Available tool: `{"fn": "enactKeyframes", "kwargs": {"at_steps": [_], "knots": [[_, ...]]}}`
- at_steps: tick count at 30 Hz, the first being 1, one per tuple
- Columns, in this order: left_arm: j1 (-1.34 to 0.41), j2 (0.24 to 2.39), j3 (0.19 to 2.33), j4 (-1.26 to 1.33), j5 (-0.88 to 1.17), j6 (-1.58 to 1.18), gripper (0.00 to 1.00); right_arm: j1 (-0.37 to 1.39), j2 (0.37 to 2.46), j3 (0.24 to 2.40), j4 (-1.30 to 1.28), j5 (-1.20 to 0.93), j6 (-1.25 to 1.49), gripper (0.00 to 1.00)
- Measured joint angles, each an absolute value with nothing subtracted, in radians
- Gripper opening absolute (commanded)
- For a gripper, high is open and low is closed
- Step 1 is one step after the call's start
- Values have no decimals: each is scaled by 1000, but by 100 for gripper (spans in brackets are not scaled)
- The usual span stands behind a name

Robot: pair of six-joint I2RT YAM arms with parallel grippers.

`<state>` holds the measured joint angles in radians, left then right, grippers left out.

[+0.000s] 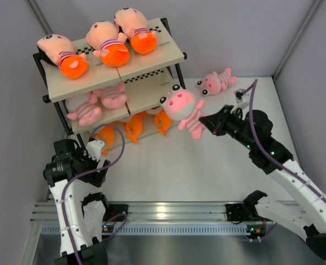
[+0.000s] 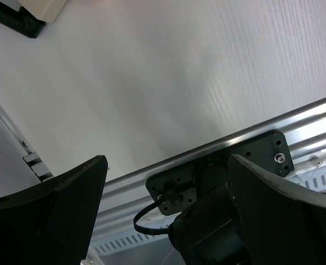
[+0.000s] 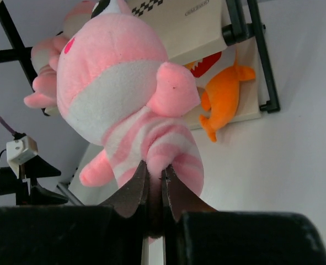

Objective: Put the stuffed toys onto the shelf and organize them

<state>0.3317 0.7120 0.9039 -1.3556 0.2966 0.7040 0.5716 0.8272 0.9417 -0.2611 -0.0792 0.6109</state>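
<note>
My right gripper [image 1: 207,122] is shut on a pink striped animal [image 1: 183,109] and holds it in the air by the right end of the shelf [image 1: 151,62]. In the right wrist view the fingertips [image 3: 139,178] pinch its striped body [image 3: 146,138]. A second pink striped animal [image 1: 215,81] lies on the table to the right. Three peach-headed dolls [image 1: 107,43] lie on the top board. Two pink animals [image 1: 96,105] lie on the middle board. Orange fish [image 1: 135,127] lie on the bottom board. My left gripper [image 1: 96,148] is open and empty by the shelf's near left foot.
Grey walls close in left, right and behind. An aluminium rail [image 1: 168,211] with the arm bases runs along the table's near edge. A small white box with a cable [image 1: 241,95] sits on my right arm.
</note>
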Motion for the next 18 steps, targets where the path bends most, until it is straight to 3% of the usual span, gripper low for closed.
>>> {"fn": "enactKeyframes", "kwargs": {"at_steps": [8, 18], "knots": [[331, 694, 911, -1355, 290, 704, 98, 652, 1199, 1065, -118, -36, 638, 0], [325, 699, 911, -1355, 290, 704, 98, 669, 1451, 1209, 87, 23, 739, 0]]}}
